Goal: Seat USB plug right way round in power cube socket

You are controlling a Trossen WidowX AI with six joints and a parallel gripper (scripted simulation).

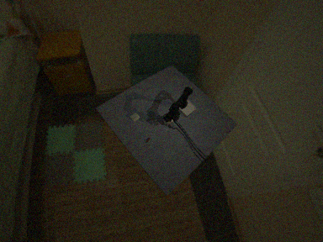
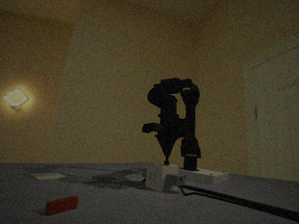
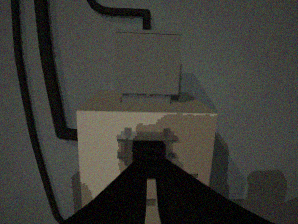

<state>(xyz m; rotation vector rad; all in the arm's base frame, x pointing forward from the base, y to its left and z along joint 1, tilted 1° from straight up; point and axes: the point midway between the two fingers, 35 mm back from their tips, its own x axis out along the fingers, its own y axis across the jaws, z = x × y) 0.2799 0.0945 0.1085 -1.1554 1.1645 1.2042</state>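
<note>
The power cube [image 2: 156,176] [image 3: 100,150] is a pale box on the table. My gripper [image 2: 167,159] [image 3: 150,168] points straight down over its top and is shut on the USB plug, a small dark block [image 2: 167,162] [image 3: 149,148] at the fingertips. The plug is at the socket area in the middle of the cube's top, with a patchy shadow around it. The fingers hide the socket opening, and I cannot tell how deep the plug sits or which way round it is. In the top view the arm [image 1: 173,111] covers much of the cube.
A grey block [image 3: 148,62] with a black lead adjoins the cube's side. Dark cables [image 1: 189,140] [image 2: 237,201] [image 3: 47,75] run off across the table. A red block [image 1: 147,139] [image 2: 61,205] and a pale flat square [image 1: 135,117] [image 2: 47,176] lie apart. The arm's pale base [image 1: 188,109] [image 2: 210,176] is behind.
</note>
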